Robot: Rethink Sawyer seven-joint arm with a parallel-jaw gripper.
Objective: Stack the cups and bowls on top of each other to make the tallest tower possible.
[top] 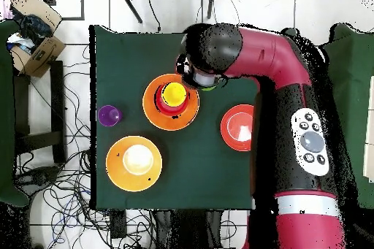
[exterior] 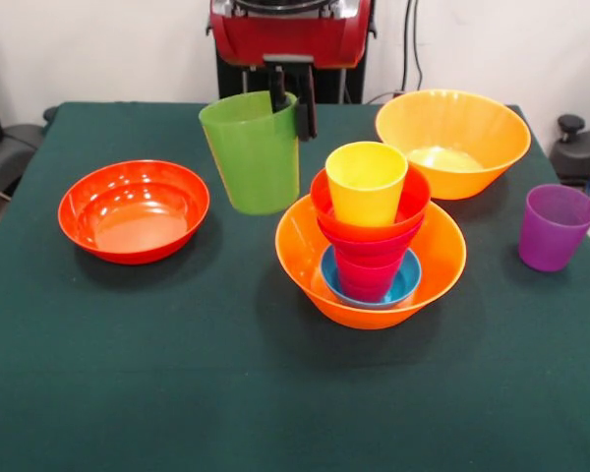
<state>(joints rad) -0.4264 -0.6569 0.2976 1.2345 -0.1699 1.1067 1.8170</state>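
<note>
My gripper is shut on the right rim of the green cup, one finger inside and one outside, and holds it slightly tilted above the table, left of the tower. The tower stands in a large orange bowl: a small blue bowl, a crimson-pink cup, a magenta bowl, a small red-orange bowl and the yellow cup on top. The purple cup stands alone at the right. In the overhead view the arm hides the gripper beside the tower.
A second large orange bowl stands at the back right, also seen in the overhead view. A wide shallow red-orange bowl sits at the left. The robot's pedestal is behind the table.
</note>
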